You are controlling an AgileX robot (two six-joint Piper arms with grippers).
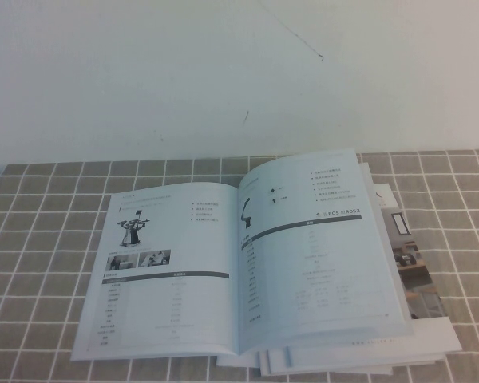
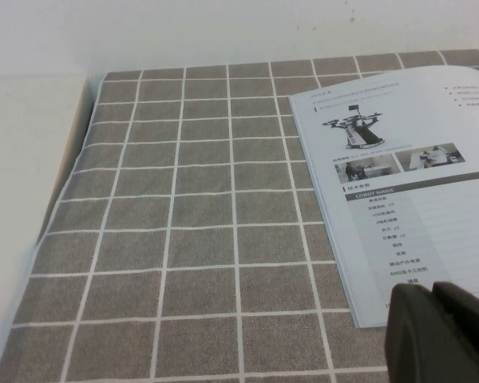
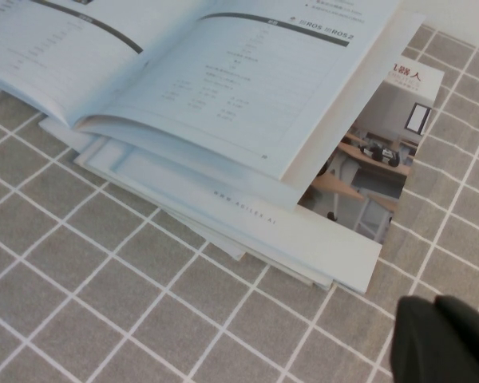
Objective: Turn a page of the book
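Note:
The book (image 1: 239,271) lies open and flat on the checked tablecloth, resting on a small stack of other booklets. Its left-hand page (image 1: 168,271) shows a standing robot with arms above a table with a dark header bar. The right-hand sheet (image 1: 319,263) shows a black arm and an icon list. Neither arm appears in the high view. In the left wrist view my left gripper (image 2: 433,290) is shut and empty, hovering over the near outer corner of the book (image 2: 399,175). My right gripper (image 3: 441,305) is shut and empty above bare cloth, off the corner of the stack (image 3: 223,88).
Colour-photo brochures (image 1: 419,271) stick out from under the book on the right, with a room picture (image 3: 375,175) showing. The grey checked cloth (image 1: 40,239) covers the table. A white wall (image 1: 223,72) stands behind, and the cloth's left edge (image 2: 72,183) meets a pale surface.

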